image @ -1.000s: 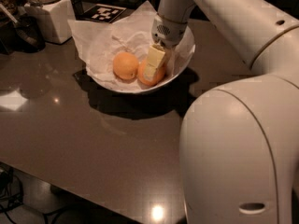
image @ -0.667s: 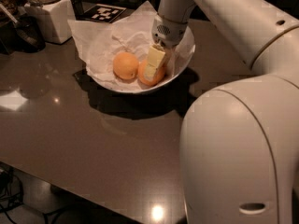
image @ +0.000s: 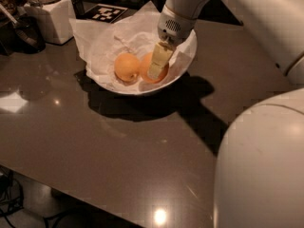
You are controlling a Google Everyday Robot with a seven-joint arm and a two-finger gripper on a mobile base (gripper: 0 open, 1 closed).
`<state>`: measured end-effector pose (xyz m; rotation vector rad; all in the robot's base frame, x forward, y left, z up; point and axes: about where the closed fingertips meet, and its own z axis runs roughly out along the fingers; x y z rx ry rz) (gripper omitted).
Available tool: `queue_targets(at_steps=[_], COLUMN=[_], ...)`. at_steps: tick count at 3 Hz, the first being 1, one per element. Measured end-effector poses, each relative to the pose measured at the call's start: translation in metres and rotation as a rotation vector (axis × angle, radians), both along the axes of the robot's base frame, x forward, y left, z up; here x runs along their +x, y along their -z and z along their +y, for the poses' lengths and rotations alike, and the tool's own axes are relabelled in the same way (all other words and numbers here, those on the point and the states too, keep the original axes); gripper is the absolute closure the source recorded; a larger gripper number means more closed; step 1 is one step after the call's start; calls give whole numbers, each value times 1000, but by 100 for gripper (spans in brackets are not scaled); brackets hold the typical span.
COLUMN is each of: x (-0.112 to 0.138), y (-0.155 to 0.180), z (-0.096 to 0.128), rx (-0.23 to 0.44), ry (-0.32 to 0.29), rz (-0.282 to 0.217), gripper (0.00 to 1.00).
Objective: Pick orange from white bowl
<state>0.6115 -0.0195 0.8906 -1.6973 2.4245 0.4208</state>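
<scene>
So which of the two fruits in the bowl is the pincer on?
The redder orange on the view's right; the pincer overlaps it. The paler fruit sits left, clear of it.

The 1 camera sits high up and close behind the robot's body (image: 261,170), looking down across the table (image: 95,146) at the white bowl (image: 137,90), where the gripper (image: 156,68) hangs inside the bowl's right half.

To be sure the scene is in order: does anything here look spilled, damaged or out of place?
Nothing looks spilled or damaged. Only the crumpled white paper juts out past the white bowl at its left rim. The tool is inside the bowl, at the orange, next to the paler fruit.
</scene>
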Motion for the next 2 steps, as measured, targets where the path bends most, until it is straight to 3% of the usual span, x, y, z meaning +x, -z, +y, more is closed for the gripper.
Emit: queue_targets(at_steps=[2], x=[-50], y=[-50], z=[5], rx=[115], ry=[-188], rz=[-77], gripper=[100])
